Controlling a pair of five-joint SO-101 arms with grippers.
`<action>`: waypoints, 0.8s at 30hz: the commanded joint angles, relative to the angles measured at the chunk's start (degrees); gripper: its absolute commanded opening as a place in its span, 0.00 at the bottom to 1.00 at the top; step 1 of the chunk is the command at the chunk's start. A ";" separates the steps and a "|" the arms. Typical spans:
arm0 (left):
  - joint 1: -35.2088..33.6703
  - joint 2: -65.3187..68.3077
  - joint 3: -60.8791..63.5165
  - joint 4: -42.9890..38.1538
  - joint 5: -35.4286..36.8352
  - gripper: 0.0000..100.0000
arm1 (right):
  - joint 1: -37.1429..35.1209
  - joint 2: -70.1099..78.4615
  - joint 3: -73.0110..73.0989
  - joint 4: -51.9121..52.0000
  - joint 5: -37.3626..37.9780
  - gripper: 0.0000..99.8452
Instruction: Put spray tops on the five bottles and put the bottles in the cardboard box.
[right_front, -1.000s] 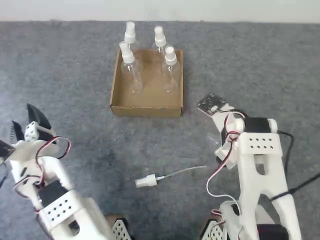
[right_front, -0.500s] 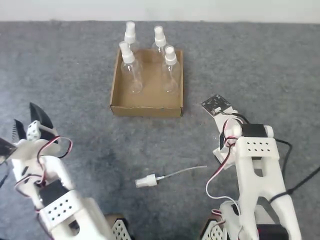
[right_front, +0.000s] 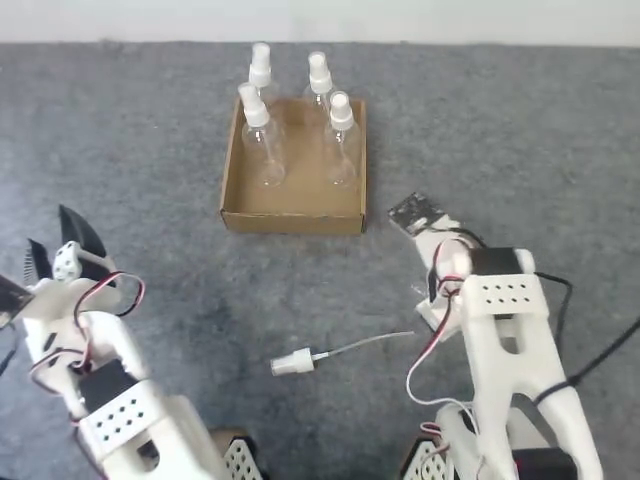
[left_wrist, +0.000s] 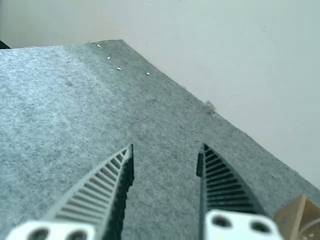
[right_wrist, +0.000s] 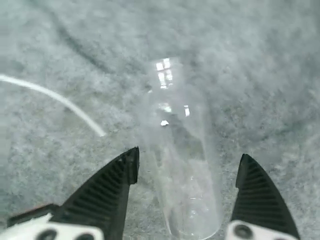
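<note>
Already boxed: four bottles (right_front: 265, 150), each upright with a white spray top on, stand two by two in the cardboard box (right_front: 292, 216) at the far middle of the table.
Fifth bottle (right_wrist: 180, 165): clear, lying on its side on the grey felt (right_front: 150, 150) beneath the right arm's wrist, on the near side of the box and off to its right.
Right gripper (right_wrist: 189, 154): jaws spread wide, one on either side of the lying bottle, with felt showing in the gap on each side; it grips nothing.
Loose spray top (right_front: 293, 364): lies on the felt between the two arms, well apart from the box.
Dip tube (right_front: 370, 343): thin and white, running from the loose top toward the right arm; its end lies near the fifth bottle.
Left gripper (left_wrist: 166, 147): jaws parted and empty, above bare felt at the left side of the table, well apart from the box and the loose top.
Pale wall (left_wrist: 225, 50): runs along the far edge of the felt.
</note>
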 joint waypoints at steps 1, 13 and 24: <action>0.26 -0.79 -1.10 -1.93 0.44 0.19 | -2.77 -2.59 -3.08 3.65 2.29 0.26; 0.26 -0.79 -1.10 -1.93 0.44 0.20 | -2.86 5.76 -9.49 6.90 7.30 0.26; 0.26 -0.79 -1.10 -1.93 0.44 0.20 | -6.90 20.70 -18.73 6.64 8.88 0.26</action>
